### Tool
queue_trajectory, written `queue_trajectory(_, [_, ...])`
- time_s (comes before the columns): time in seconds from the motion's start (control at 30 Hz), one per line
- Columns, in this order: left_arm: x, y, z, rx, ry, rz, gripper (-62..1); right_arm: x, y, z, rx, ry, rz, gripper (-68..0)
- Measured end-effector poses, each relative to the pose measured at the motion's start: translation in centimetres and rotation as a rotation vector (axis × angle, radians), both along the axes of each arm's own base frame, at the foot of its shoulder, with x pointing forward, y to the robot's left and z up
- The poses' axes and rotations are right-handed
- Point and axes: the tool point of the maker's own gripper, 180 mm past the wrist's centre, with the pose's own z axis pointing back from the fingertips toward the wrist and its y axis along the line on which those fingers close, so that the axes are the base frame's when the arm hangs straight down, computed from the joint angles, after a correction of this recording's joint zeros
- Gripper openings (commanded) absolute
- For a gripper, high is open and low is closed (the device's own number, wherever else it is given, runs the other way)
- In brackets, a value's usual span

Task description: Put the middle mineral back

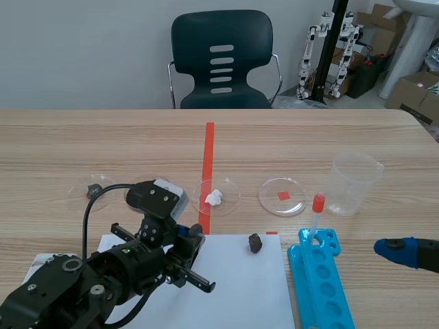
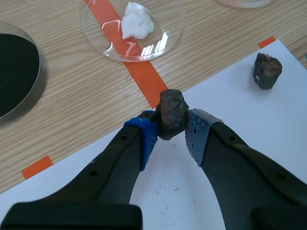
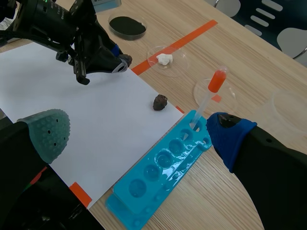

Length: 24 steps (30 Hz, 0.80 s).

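My left gripper (image 2: 171,125) is shut on a dark brown mineral (image 2: 171,114), held just above the far edge of the white paper (image 2: 249,124), beside the orange tape line. In the scene view this gripper (image 1: 190,241) hangs low at the paper's upper left. A second dark mineral (image 1: 255,242) (image 2: 266,70) lies on the paper to the right. A white mineral (image 1: 214,198) (image 2: 136,20) rests in a clear dish (image 1: 232,186) ahead of the gripper. My right gripper (image 3: 136,132) stands open to the right of the blue tray, holding nothing.
An empty clear dish (image 1: 282,196) sits right of the white mineral's dish, and a dish with dark contents (image 1: 96,187) at the left. A blue well tray (image 1: 319,281) carries a red-bulbed dropper (image 1: 315,216). A clear beaker (image 1: 353,181) stands behind it. A chair (image 1: 221,62) faces the table.
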Motion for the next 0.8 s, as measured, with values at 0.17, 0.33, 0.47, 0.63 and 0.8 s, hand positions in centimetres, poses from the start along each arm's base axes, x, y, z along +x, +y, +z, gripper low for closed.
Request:
queue_trajectory(0.17, [-0.3, 0.2, -0.5, 0.023, 0.014, -0.007, -49.2, 0.0, 0.0, 0.0, 0.000, 0.000, 0.000, -8.4])
queue_trajectory(0.33, [-0.3, 0.2, -0.7, 0.029, 0.018, -0.009, -49.2, 0.0, 0.0, 0.0, 0.000, 0.000, 0.000, -8.4])
queue_trajectory(0.47, [-0.4, 0.4, -1.3, 0.043, 0.039, -0.009, -49.2, 0.0, 0.0, 0.0, 0.000, 0.000, 0.000, -8.4])
queue_trajectory(0.63, [0.0, 0.5, -1.3, 0.047, 0.035, -0.008, -49.1, 0.0, 0.0, 0.0, 0.000, 0.000, 0.000, -8.4])
queue_trajectory(0.8, [0.2, 0.5, -1.1, 0.047, 0.028, -0.008, -30.5, 0.0, 0.0, 0.0, 0.000, 0.000, 0.000, -8.4])
